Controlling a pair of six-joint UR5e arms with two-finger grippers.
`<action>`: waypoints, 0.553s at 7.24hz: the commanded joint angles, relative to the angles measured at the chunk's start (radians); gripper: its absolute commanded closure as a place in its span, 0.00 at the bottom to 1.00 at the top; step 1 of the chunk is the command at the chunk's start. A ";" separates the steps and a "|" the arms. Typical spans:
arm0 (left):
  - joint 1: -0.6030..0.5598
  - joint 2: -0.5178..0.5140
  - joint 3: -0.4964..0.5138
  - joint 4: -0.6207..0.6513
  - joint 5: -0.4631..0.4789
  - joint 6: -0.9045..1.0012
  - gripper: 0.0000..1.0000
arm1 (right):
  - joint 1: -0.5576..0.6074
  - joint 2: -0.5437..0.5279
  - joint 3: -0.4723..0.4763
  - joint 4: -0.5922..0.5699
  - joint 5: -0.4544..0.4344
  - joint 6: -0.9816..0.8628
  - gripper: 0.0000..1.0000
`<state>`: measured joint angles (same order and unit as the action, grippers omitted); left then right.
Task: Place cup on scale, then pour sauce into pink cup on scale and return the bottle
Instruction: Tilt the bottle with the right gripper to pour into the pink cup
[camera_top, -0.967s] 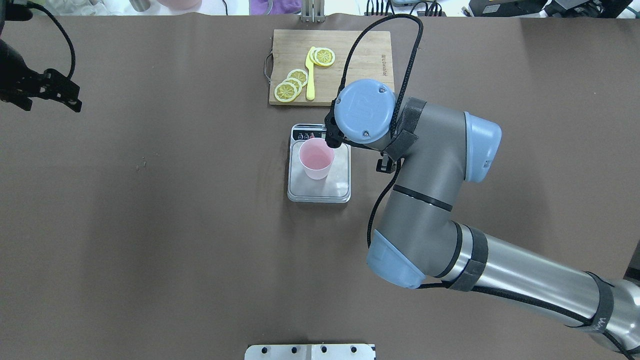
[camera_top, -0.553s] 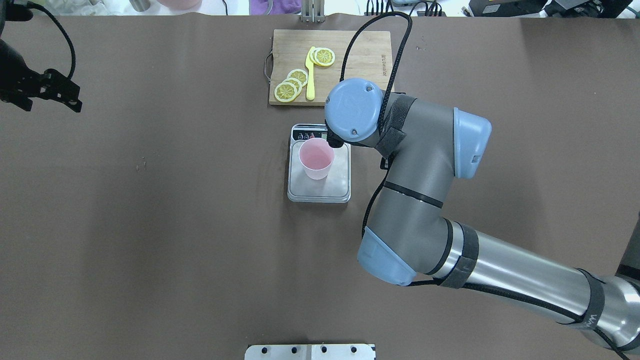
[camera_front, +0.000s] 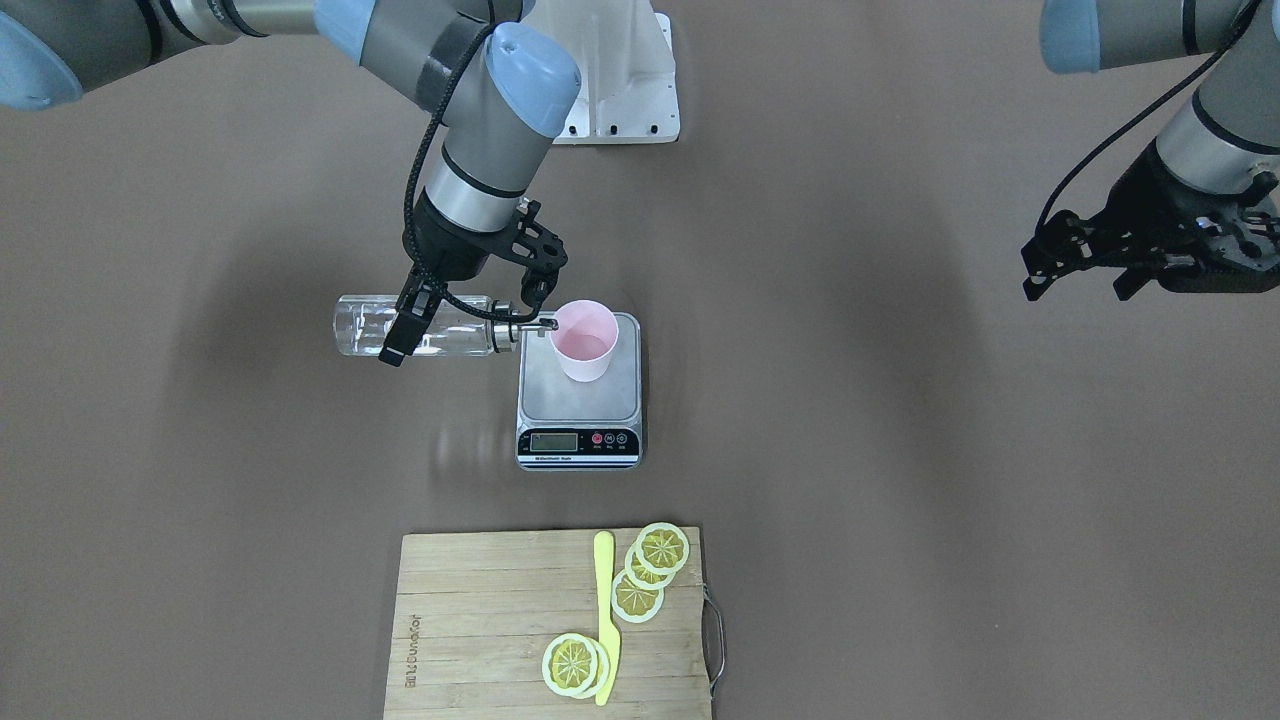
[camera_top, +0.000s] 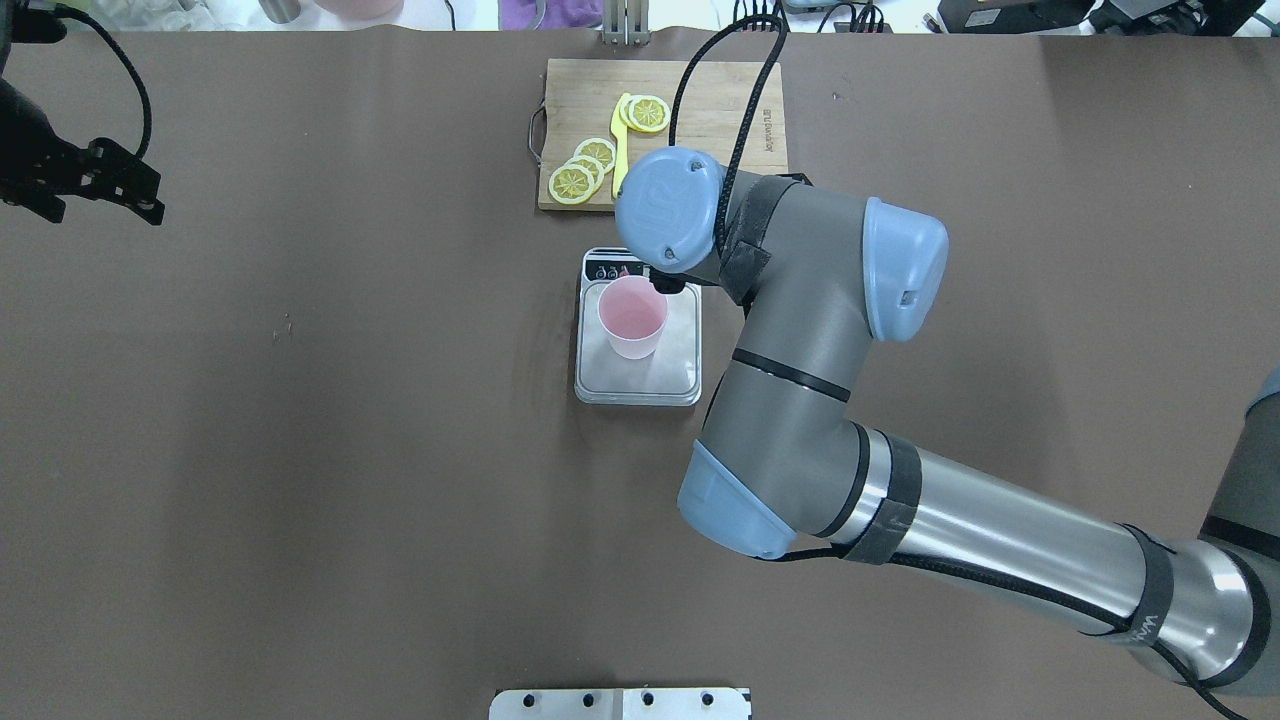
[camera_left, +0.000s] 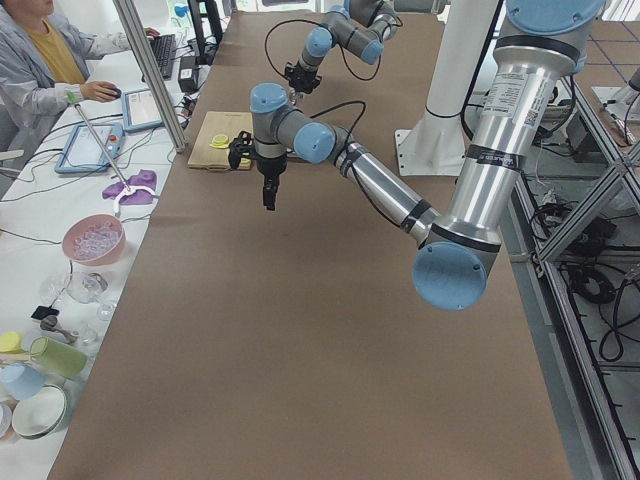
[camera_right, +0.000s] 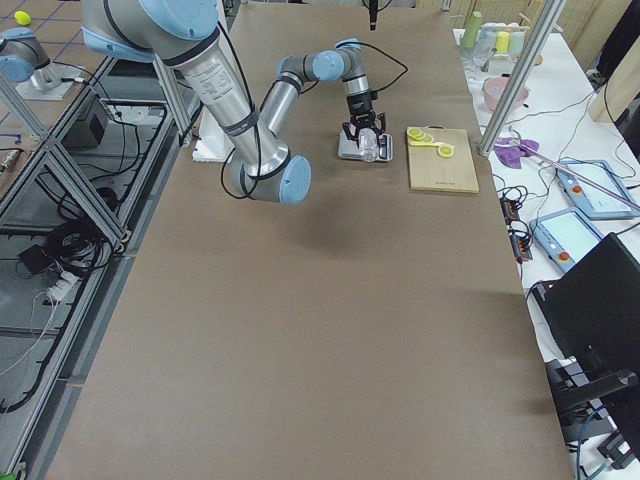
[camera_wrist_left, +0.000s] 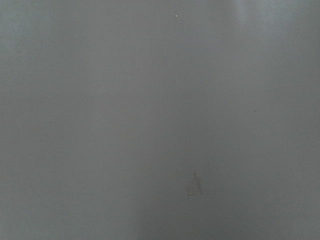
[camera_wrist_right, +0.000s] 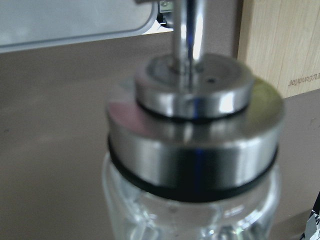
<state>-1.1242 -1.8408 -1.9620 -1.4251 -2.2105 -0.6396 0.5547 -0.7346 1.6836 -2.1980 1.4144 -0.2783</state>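
At the scale (camera_front: 578, 400), right claw (camera_front: 460, 325) clamps the bottle (camera_front: 360, 325) level, spout at rim of pink cup (camera_front: 585, 340) standing on platform; wrist has rolled further, pour likely starting; left claw (camera_front: 1085, 265) apart, idle.

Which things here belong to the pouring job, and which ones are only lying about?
For the job: cup, scale, bottle.
Lying about: board, lemon slices, yellow knife.
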 joint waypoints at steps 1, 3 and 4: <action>0.000 0.000 0.000 0.000 0.000 0.000 0.03 | -0.002 0.023 -0.019 -0.048 -0.043 -0.002 1.00; 0.000 -0.002 0.000 0.000 0.000 0.000 0.03 | -0.004 0.055 -0.027 -0.086 -0.051 -0.030 1.00; 0.001 0.000 0.000 0.000 0.000 0.000 0.03 | -0.016 0.057 -0.025 -0.085 -0.058 -0.030 1.00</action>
<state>-1.1243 -1.8418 -1.9620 -1.4250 -2.2105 -0.6397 0.5484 -0.6867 1.6595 -2.2750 1.3650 -0.3037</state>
